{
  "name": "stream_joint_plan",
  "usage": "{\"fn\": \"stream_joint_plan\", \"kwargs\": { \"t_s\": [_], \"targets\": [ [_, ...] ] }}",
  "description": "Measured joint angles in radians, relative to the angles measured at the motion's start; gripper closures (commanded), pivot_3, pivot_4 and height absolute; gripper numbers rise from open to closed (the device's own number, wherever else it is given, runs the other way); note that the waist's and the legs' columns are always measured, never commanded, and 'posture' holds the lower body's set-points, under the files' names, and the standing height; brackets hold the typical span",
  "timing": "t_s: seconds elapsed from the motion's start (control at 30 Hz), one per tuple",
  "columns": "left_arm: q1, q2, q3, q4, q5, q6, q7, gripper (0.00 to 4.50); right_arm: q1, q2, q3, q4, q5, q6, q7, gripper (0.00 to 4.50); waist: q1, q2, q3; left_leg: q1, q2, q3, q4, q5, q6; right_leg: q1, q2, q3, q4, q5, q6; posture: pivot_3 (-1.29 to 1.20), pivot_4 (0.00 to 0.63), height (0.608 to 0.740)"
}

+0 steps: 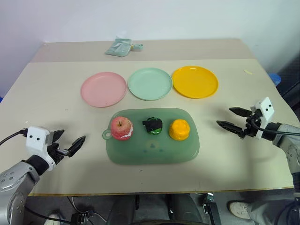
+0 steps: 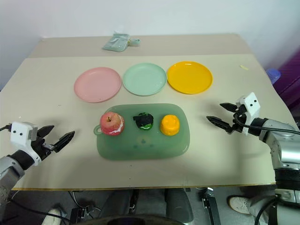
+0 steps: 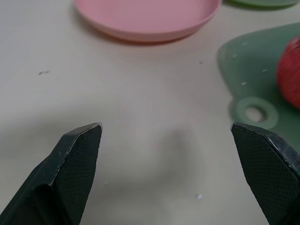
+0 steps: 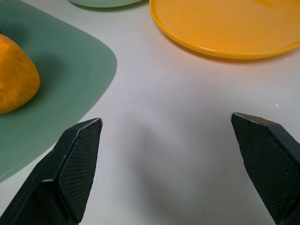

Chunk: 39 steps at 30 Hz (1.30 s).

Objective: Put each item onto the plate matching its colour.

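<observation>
Light was bright, even and soft, apparently from overhead. The apple (image 1: 121, 128) and orange fruit (image 1: 179, 130) cast only short faint shadows on the tray (image 1: 152, 151). The yellow plate (image 1: 195, 81) carried a mild sheen. In the wrist views the near fingers (image 3: 77, 164) looked slightly soft, with a diffuse shadow on the table (image 3: 140, 154) between them.

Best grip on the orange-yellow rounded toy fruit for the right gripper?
Probably pinch the orange-yellow rounded toy fruit across its widest middle, coming from above on its right side. It sits upright at the sage green tray's right end, nearest the open right gripper; the dark lump crowds its left.
</observation>
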Motion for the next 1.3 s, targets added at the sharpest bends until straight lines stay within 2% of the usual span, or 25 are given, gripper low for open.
{"fn": "stream_joint_plan", "kwargs": {
  "t_s": [0.4,0.57,0.83,0.93,1.07,1.17,1.3],
  "targets": [
    [-0.024,-0.037,-0.013,-0.025,-0.011,0.001,0.049,0.00,-0.082,0.056,0.037,0.045,-0.048,-0.034,-0.046,0.03,0.001,0.000,0.000,0.000,0.000,0.000,0.000,0.000,0.000,0.000,0.000,0.000,0.000,0.000,0.000,0.00,0.150,0.740],
    [-0.133,-0.044,-0.034,0.014,-0.016,0.000,0.062,0.00,-0.080,0.092,0.035,0.044,-0.064,-0.049,-0.117,0.03,0.002,0.000,0.000,0.000,0.000,0.000,0.001,0.000,0.000,0.000,0.000,-0.001,0.000,0.000,0.000,0.00,0.150,0.740],
    [-0.329,-0.050,-0.107,0.101,-0.074,0.044,0.033,0.00,0.083,0.096,-0.055,-0.178,0.017,0.050,-0.178,0.03,0.002,0.000,0.000,0.000,-0.001,-0.001,0.001,0.000,0.000,0.000,0.000,-0.001,0.000,0.000,0.000,0.00,0.150,0.740],
    [-0.391,-0.022,-0.145,0.101,-0.136,0.082,-0.047,0.00,0.178,0.080,-0.096,-0.313,0.106,0.128,-0.143,0.03,0.000,0.000,0.000,0.000,0.000,-0.001,0.001,0.000,0.000,0.001,0.001,-0.001,0.000,0.000,0.000,0.00,0.150,0.740],
    [-0.439,0.069,-0.241,0.084,-0.176,0.122,-0.184,0.00,0.270,0.053,-0.109,-0.442,0.176,0.202,-0.107,0.03,-0.003,0.000,0.000,0.001,0.000,0.000,0.001,0.000,0.000,0.001,0.002,0.000,0.001,0.000,0.000,0.00,0.150,0.740],
    [-0.452,0.150,-0.362,0.085,-0.112,0.105,-0.278,0.00,0.297,0.053,-0.108,-0.502,0.201,0.232,-0.111,0.03,-0.002,0.001,0.000,0.001,0.000,0.000,0.000,0.000,0.000,0.001,0.002,0.000,0.001,0.000,0.000,0.00,0.150,0.740],
    [-0.462,0.190,-0.480,0.121,-0.002,0.041,-0.347,0.00,0.325,0.056,-0.092,-0.577,0.220,0.256,-0.122,0.03,0.001,0.000,0.000,0.001,0.000,0.000,0.001,0.000,0.000,0.002,0.002,0.000,0.000,0.000,0.000,0.00,0.150,0.740]
  ]
}}
